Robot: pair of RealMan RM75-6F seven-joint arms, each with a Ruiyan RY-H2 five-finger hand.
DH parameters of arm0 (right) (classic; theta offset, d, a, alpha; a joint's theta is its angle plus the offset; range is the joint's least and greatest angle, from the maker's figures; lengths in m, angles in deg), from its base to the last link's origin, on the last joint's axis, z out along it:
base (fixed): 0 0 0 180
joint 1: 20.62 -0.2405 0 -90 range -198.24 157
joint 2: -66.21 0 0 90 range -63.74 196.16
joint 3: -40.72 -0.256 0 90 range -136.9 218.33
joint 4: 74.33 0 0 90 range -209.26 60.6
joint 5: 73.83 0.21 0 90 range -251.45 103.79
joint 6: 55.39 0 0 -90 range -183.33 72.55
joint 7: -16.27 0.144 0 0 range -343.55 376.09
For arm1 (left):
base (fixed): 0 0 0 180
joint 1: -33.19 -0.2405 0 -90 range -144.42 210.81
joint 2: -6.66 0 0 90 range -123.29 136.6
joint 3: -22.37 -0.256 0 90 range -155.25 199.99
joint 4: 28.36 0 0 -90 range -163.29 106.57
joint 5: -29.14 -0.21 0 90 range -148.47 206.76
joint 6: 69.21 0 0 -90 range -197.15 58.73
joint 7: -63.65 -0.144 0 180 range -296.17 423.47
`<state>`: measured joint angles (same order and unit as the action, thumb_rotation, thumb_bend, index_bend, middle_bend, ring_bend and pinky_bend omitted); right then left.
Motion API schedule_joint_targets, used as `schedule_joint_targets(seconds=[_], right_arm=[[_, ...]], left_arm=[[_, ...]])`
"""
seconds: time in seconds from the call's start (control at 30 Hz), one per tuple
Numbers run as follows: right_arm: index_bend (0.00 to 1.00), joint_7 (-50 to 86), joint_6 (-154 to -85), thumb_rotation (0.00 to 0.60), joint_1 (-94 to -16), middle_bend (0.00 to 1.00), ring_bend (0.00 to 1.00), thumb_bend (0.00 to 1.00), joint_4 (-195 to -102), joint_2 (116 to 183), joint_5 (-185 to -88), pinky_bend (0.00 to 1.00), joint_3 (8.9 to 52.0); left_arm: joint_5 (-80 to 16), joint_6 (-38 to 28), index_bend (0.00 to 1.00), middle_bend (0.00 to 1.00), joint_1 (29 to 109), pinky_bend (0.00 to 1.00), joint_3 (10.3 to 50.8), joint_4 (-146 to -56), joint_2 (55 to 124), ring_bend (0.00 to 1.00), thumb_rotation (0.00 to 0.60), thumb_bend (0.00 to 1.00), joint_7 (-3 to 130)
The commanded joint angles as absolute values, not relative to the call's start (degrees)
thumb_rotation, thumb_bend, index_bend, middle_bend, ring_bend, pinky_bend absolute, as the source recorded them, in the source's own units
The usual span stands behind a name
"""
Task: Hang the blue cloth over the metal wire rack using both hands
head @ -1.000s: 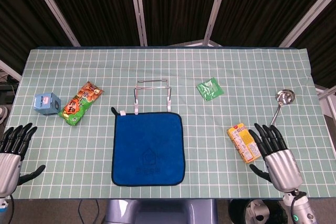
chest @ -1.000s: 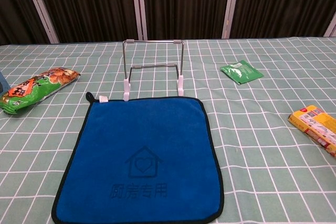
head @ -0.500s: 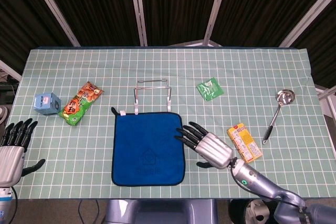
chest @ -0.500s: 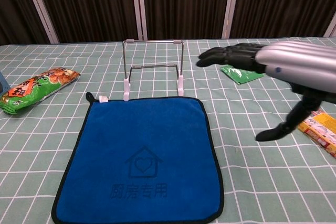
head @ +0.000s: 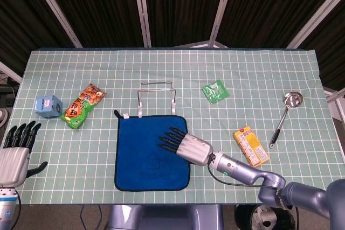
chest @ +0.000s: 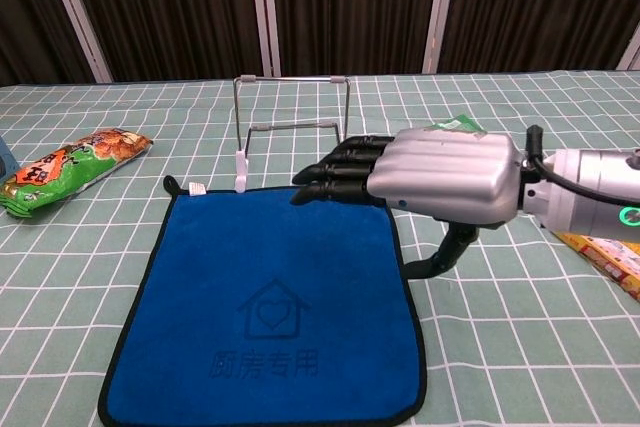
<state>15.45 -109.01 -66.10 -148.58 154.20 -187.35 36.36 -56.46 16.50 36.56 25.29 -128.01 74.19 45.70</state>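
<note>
Centrally, the blue cloth [head: 152, 152] was seen lying flat on the bench [head: 259, 74], its far edge just beside the feet of the metal wire rack [head: 157, 99], which stood upright above it in the frame. The right robot hand [head: 186, 145] was held over the cloth's upper right area, fingers extended, grasping nothing. The left robot hand [head: 15, 152], released, was kept at the lower left edge. Both upper corners would best be pinched together, so the cloth could be lifted level.
</note>
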Motion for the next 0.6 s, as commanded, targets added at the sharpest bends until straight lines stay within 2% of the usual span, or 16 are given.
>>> schedule_joint_targets(seconds=[0.03, 0.27, 0.6], right_arm=[[0.0, 15.3, -109.7, 0.6, -67.6, 0.0, 0.0, 0.28, -144.7, 156.5, -188.2, 0.0, 37.7], [0.0, 15.3, -110.9, 0.6, -69.1, 0.0, 0.0, 0.28, -136.9, 160.0, -188.6, 0.0, 39.7], [0.0, 15.7, -111.7, 0.6, -70.0, 0.0, 0.0, 0.28, -131.1, 163.5, -187.2, 0.0, 41.3]], left_arm=[[-56.2, 16.4, 0.0, 0.0, 36.7, 0.0, 25.4, -127.9, 74.4, 0.0, 0.6, 0.0, 45.4], [-56.0, 16.1, 0.0, 0.0, 36.9, 0.0, 25.2, -127.8, 74.7, 0.0, 0.6, 0.0, 44.9], [-55.7, 16.2, 0.0, 0.0, 37.0, 0.0, 25.1, -127.9, 74.8, 0.0, 0.6, 0.0, 44.7]])
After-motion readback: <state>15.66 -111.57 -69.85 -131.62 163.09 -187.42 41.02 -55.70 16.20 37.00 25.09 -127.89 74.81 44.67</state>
